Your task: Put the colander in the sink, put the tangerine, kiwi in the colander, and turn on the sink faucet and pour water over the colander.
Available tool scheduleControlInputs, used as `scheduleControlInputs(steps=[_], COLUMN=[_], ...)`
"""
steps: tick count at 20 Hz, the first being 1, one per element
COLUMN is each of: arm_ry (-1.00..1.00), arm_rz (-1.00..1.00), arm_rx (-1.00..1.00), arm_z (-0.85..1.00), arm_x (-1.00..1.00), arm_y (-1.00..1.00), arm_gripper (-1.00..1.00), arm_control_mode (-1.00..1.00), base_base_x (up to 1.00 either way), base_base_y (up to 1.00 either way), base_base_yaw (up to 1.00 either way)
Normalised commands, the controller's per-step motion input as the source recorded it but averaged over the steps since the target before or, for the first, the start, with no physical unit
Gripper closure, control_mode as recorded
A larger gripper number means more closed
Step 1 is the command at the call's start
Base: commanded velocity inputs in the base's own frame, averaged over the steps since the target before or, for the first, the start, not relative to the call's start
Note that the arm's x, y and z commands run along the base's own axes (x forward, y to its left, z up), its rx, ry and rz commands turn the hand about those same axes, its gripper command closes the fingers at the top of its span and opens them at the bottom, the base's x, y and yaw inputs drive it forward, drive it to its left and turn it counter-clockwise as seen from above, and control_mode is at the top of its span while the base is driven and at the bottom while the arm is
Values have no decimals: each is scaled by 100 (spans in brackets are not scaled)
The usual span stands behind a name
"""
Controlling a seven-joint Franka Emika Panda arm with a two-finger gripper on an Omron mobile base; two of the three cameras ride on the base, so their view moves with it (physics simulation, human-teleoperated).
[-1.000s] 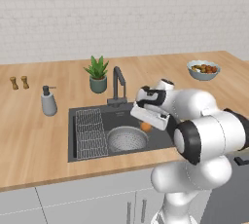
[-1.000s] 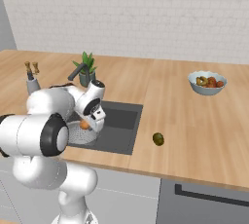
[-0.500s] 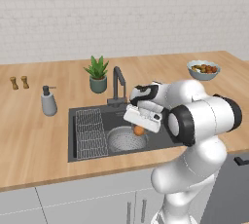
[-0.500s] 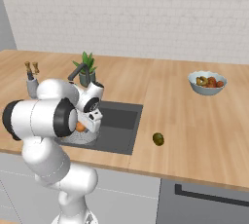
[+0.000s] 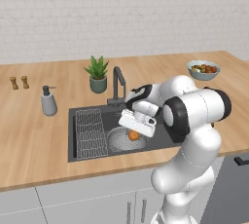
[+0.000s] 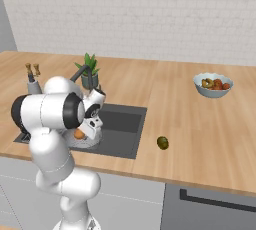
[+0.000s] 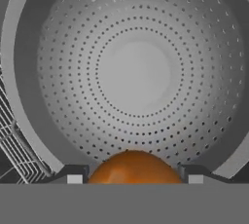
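Wooden worktop [image 5: 34,145] runs across the kitchen under a white brick wall, with the dark sink [image 5: 160,138] set into it at the middle of the left base view. I have the colander [image 5: 119,142] already sitting in the sink, just right of the wire rack [image 5: 91,133], so I count that first step as done. My hand [image 5: 134,134] hangs directly over the colander, clamped on the tangerine [image 5: 133,135]; in the hand view the orange fruit sits between the two finger tips [image 7: 74,178] at the bottom centre of the frame, with the perforated bowl spread out beneath it. So the tangerine is carried to the right spot but, as I judge it, not yet let go. The kiwi [image 6: 162,142] lies on the worktop right of the sink, at the centre of the right base view, well apart from the colander, and I have yet to fetch it. The sink faucet [image 5: 117,84] stands behind the basin beside a potted plant [image 5: 97,74]; I see no water running. Left for me: drop the tangerine, bring the kiwi, open the tap.
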Motion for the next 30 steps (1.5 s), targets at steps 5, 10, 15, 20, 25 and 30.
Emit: scheduleControlInputs(steps=[5,10,15,20,25,30], arm_ry=[-1,-3,-4,-4,-6,-8], arm_rz=[0,0,0,0,0,0], arm_rx=[-1,-5,-8,-7,-5,-2], arm_z=[-17,-26,-29,-12,0,1], arm_x=[-1,0,0,0,0,0], arm_y=[18,0,13,25,5,-32], arm_gripper=[100,100,100,-100,-100,-100], arm_control_mode=[-100,-100,-100,-100,-100,-100], base_base_x=[0,0,0,0,0,0], base_base_y=[0,0,0,0,0,0], base_base_yaw=[0,0,0,0,0,0])
